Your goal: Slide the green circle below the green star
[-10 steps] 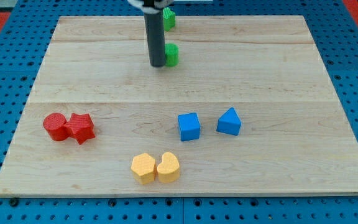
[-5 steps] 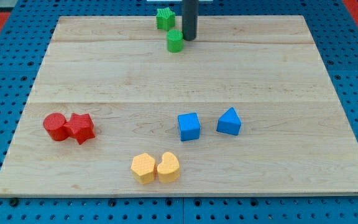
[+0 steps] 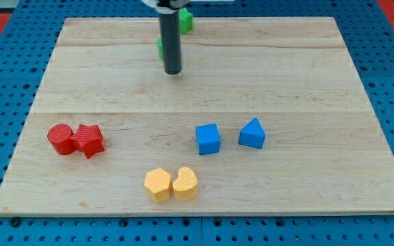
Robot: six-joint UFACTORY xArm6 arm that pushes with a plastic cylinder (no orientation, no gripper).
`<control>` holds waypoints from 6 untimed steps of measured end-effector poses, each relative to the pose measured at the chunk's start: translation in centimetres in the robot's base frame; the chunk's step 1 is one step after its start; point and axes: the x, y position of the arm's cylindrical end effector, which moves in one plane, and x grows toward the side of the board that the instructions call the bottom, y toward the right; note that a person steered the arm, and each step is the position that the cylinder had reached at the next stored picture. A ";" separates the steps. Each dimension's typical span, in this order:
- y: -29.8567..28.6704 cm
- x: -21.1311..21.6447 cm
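The green circle (mostly hidden behind my tip) is seen near-left of the green star; no gripper is fitted; placement is judged nearly done.

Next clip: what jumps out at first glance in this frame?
The dark rod stands near the view's top, my tip on the wooden board, hiding most of the green circle just behind it, with the green star peeking out by the top edge. Lower down sit pairs: a red circle and red star at left, two blue blocks centre-right, two yellow blocks near the bottom.
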 end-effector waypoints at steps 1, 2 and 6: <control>-1.1 -4.7; 1.5 -6.1; 5.6 -6.3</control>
